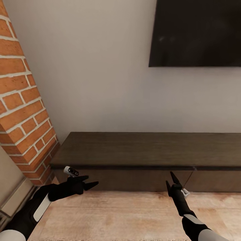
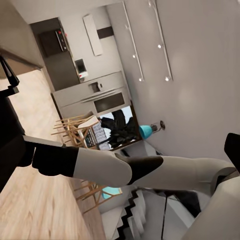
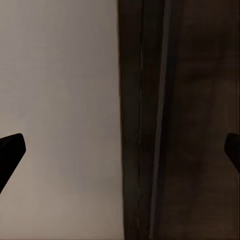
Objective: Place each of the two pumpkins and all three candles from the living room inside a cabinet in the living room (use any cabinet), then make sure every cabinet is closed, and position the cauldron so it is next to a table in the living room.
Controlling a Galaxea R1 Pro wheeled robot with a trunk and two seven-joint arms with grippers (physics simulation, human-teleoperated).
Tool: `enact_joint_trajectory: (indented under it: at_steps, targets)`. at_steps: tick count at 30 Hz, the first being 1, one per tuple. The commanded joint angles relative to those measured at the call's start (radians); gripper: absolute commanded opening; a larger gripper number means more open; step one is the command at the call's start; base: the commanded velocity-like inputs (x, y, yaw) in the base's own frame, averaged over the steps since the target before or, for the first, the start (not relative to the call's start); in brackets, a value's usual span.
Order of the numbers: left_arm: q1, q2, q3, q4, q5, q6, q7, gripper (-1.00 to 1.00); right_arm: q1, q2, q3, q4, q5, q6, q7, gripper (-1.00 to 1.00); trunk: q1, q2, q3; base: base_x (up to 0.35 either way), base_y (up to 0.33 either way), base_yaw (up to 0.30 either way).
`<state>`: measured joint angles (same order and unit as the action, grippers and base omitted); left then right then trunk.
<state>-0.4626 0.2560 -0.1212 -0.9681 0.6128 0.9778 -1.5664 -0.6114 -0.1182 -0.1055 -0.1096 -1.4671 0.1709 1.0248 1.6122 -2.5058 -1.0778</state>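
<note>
Cabinet [image 1: 147, 150], long, low and dark brown, sits against the pale wall right in front of the robot, with its drawer fronts shut and its top bare. The right gripper [image 1: 175, 180] hangs close to a drawer front with its fingers spread wide and nothing in them, likely so it can pull that drawer out. The left gripper [image 1: 87, 182] points sideways with its tips apart and looks open, and the drawer insides are hidden, while the TV [image 1: 195, 33] is cut off.

wall [image 1: 100, 83]: plain white | brick column [image 1: 23, 113]: left | TV [image 1: 197, 31]: wall-mounted | floor [image 1: 134, 217]: pale wood
</note>
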Motion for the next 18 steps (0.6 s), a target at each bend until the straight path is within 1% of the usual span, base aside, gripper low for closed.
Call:
enact_joint_trajectory:
  at_steps: [1,17,18]
  targets:
    - [-0.001,0.001,-0.003,0.000,0.002,0.010,-0.004,1.00,-0.001,0.000,-0.008,0.001,0.002,0.010,0.003,1.00,0.000,-0.001,-0.005,0.000,0.000,0.000]
    - [-0.001,-0.002,-0.004,-0.001,0.002,0.010,-0.004,1.00,-0.001,0.002,-0.008,0.001,0.002,0.008,0.001,1.00,0.007,-0.004,-0.067,0.000,0.000,0.000]
    - [-0.001,-0.002,-0.004,-0.001,0.002,0.010,-0.004,1.00,-0.001,0.002,-0.008,0.001,0.002,0.008,0.000,1.00,0.007,-0.004,-0.067,0.000,0.000,0.000]
